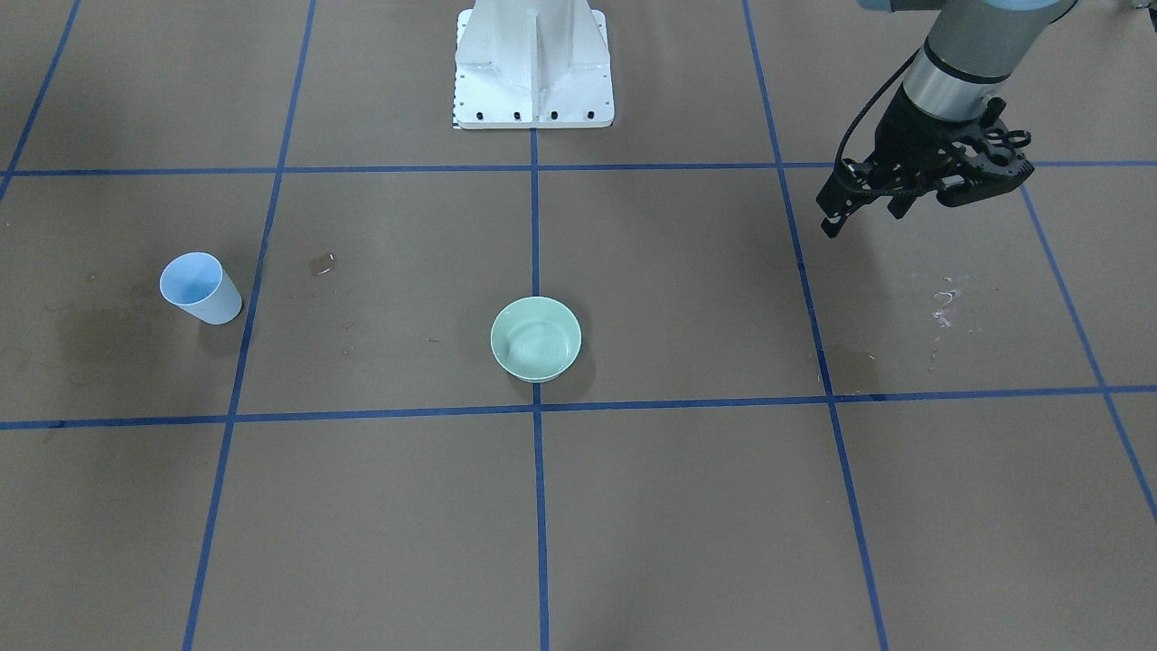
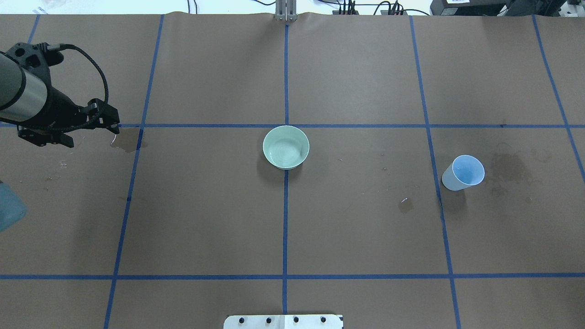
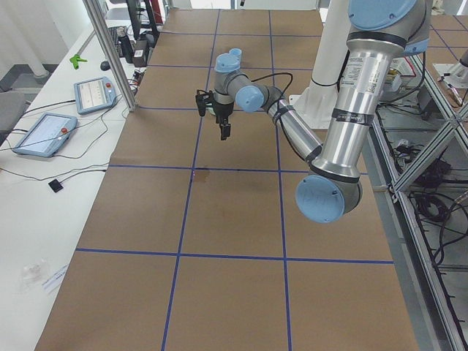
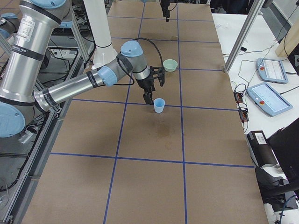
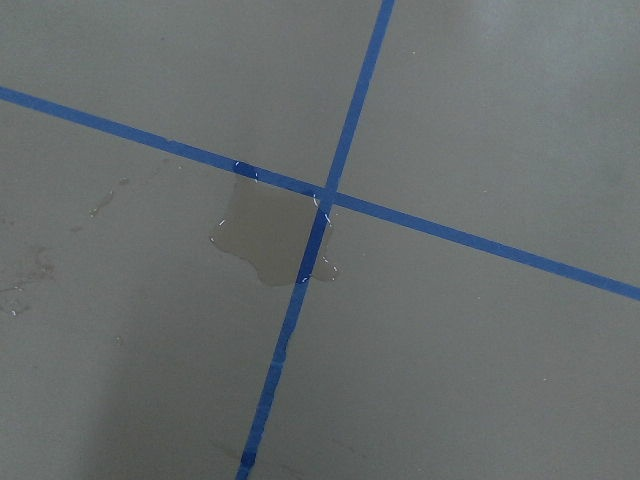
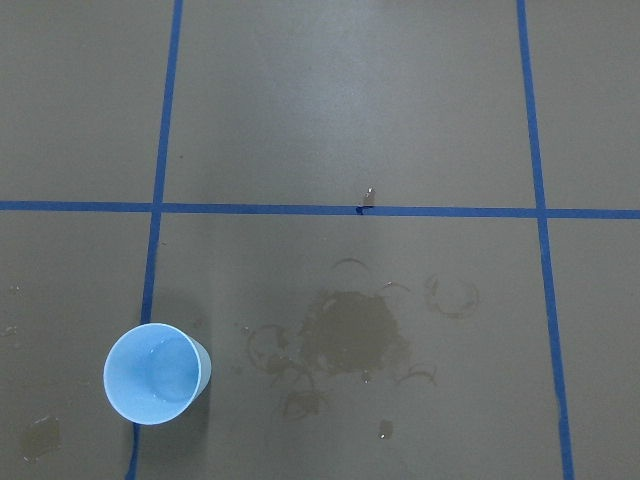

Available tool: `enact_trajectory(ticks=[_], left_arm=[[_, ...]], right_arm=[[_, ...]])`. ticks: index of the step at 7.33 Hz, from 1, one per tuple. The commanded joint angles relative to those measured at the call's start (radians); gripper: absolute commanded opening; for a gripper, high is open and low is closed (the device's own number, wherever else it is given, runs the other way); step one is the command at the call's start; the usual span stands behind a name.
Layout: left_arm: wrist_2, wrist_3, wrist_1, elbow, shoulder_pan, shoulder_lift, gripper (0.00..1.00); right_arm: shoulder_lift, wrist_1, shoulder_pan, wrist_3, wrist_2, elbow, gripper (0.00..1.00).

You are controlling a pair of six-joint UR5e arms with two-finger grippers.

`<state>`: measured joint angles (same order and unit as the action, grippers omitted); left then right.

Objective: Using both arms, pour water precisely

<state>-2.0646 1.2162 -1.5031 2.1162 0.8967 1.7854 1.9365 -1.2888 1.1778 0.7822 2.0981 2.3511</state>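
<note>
Robot pouring trial: the left gripper (image 1: 866, 212) hung above the brown-papered table (image 1: 687, 506) with its fingers apart, gripping nothing. Below it, a puddle of water (image 5: 272, 232) lay across a crossing of blue tape lines (image 5: 352, 110). The right gripper (image 4: 150, 92) hovered close to an upright blue cup (image 4: 159, 105); its fingers were spread. A pale green bowl (image 1: 535, 338) sat at the table's centre, well apart from the cup.

Print (image 4: 22, 36) on the right arm (image 4: 28, 60) is illegibly small.
</note>
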Motion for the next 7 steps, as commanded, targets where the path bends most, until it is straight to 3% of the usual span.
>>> enact_trajectory(ticks=[1, 3, 5, 6, 7], left_arm=[[0.0, -0.006, -0.002, 0.001, 0.022, -0.023, 1.0], [-0.006, -0.099, -0.002, 0.004, 0.056, -0.061, 1.0], [-0.008, -0.161, -0.003, -0.001, 0.077, -0.084, 1.0], [-0.009, -0.162, -0.003, -0.002, 0.077, -0.084, 1.0], [-0.008, -0.162, -0.003, -0.005, 0.076, -0.086, 1.0]], right_arm=[[0.044, 0.135, -0.158, 0.184, -0.144, 0.007, 1.0], [0.053, 0.183, -0.442, 0.393, -0.434, 0.007, 1.0], [0.079, 0.181, -0.757, 0.631, -0.78, 0.007, 1.0], [0.088, 0.178, -0.87, 0.703, -0.894, 0.007, 1.0], [0.088, 0.174, -0.921, 0.732, -0.933, -0.002, 1.0]])
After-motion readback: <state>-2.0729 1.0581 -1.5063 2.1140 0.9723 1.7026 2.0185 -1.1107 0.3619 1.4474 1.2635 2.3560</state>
